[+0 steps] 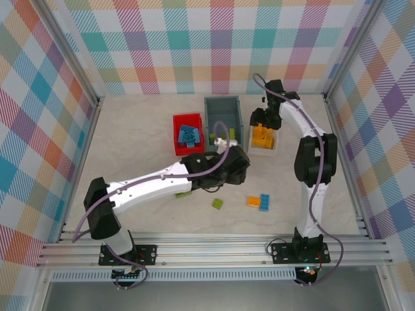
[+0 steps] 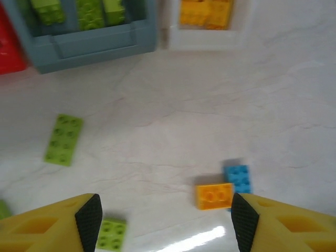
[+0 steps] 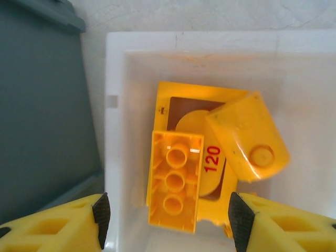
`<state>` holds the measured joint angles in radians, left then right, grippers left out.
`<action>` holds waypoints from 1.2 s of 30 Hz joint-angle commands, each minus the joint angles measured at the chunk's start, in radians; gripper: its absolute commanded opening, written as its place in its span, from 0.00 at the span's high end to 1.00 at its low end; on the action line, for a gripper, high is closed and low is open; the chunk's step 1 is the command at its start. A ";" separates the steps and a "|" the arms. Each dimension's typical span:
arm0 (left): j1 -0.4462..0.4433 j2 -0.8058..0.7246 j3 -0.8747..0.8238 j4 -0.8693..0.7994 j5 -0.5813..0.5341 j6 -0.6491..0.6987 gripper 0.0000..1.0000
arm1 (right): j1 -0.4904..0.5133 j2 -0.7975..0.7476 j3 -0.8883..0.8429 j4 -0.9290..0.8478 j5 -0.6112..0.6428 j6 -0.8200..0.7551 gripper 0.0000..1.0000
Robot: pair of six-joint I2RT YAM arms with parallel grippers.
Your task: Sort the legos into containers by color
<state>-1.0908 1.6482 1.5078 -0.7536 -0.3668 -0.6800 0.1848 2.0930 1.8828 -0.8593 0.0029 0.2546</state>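
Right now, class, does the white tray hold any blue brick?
No, the white tray holds orange-yellow bricks, none of them blue.

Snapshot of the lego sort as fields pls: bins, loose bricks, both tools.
red plastic bin: blue bricks inside
grey plastic bin: lime green bricks inside
white plastic tray: orange-yellow bricks on an orange-yellow frame piece
loose on table: long lime green brick, small lime green brick, orange brick beside blue brick
left tool: open, empty, over the loose bricks
right tool: open, empty, above the white tray
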 commanded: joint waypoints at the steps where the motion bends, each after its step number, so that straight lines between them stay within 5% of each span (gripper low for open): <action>1: 0.093 -0.096 -0.098 -0.124 0.032 0.079 0.28 | 0.019 -0.219 -0.057 0.016 -0.005 0.005 0.36; 7: 0.264 -0.146 -0.270 -0.180 0.165 0.358 0.23 | 0.161 -0.567 -0.350 0.087 -0.017 0.020 0.32; 18: 0.287 -0.018 -0.396 -0.093 0.172 0.752 0.20 | 0.525 -1.067 -0.878 0.197 -0.128 0.338 0.24; 31: 0.375 0.101 -0.441 0.016 0.201 0.821 0.23 | 0.599 -1.226 -0.926 0.104 -0.096 0.442 0.24; 36: 0.394 0.097 -0.461 0.042 0.250 0.793 0.45 | 0.601 -1.203 -0.917 0.114 -0.101 0.439 0.24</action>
<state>-0.7082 1.7477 1.0603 -0.7341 -0.1551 0.1196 0.7795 0.8803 0.9367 -0.7361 -0.1055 0.6773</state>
